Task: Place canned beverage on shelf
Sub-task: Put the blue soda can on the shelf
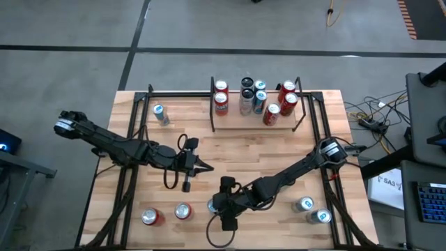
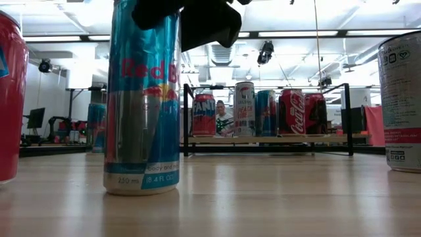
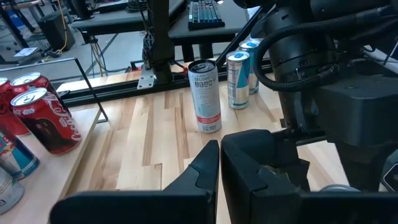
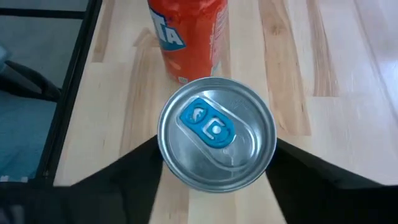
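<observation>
The right gripper [image 4: 214, 180] hangs right over the blue can [image 2: 143, 99], its fingers open on both sides, not squeezing yet. The can stands on the worktop [image 1: 237, 157], far from the shelf [image 1: 254, 120]. Stay at this height, close gently, then lift straight. The left gripper [image 1: 202, 166] waits shut, nearer the shelf.

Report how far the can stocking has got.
Done: eight or so cans stand on the shelf. In hand: the right gripper straddles an upright Red Bull can, grip unconfirmed. Left: lifting it to the shelf; other cans remain on the table. The left gripper waits shut mid-table.
</observation>
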Motion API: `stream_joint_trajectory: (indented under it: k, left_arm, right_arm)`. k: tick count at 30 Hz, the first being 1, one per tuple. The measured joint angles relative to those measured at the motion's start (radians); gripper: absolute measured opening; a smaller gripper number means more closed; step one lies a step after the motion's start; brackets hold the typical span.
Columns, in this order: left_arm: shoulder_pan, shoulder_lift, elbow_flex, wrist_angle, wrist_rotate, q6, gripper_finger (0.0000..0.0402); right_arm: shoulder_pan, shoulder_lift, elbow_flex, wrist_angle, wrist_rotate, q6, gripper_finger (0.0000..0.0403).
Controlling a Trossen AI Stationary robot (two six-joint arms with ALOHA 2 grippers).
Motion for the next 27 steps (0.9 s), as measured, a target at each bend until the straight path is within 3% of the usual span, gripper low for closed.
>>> stream_joint_trajectory:
  k: [3,9,18,27]
  left_arm:
    - [0.0,0.0,0.0,0.001,0.0,0.0,0.0]
    - [0.0,0.0,0.0,0.017,0.0,0.017,0.0]
    - [0.004,0.0,0.055,0.049,-0.008,0.148,0.0]
    - [0.04,0.0,0.098,0.043,-0.086,0.288,0.0]
  right_arm:
    - [0.0,-0.001,0.0,0.002,0.0,-0.027,0.02]
    - [-0.001,-0.051,-0.003,-0.073,-0.012,-0.071,0.02]
    - [-0.029,-0.296,-0.004,-0.303,0.108,-0.125,0.02]
    - [-0.173,-0.53,-0.107,-0.321,0.122,-0.271,0.02]
